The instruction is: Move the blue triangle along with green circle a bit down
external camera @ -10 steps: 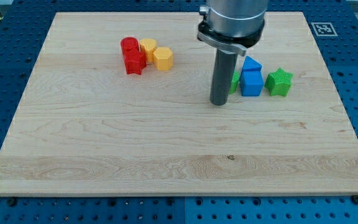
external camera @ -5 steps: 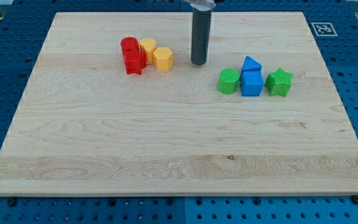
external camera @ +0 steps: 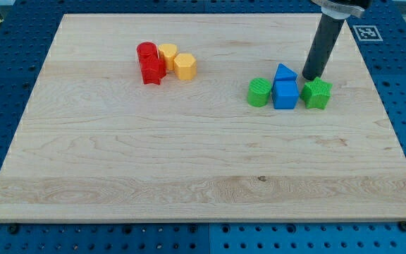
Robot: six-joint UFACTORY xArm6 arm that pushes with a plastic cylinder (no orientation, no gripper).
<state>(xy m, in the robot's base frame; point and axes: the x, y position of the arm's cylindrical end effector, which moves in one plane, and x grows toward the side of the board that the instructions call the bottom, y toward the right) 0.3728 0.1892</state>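
Observation:
The blue triangle sits at the view's right, touching the top of a blue cube. The green circle is just left of the blue cube. A green star is just right of the cube. My tip rests on the board just right of the blue triangle and just above the green star, close to both.
A cluster at the view's upper left holds a red cylinder, a red star-like block, a yellow heart and a yellow hexagon. The wooden board lies on a blue pegboard; a marker tag is at the upper right.
My tip moved from left of the green circle up toward the board's top, then right, to its spot beside the blue triangle. No block has moved.

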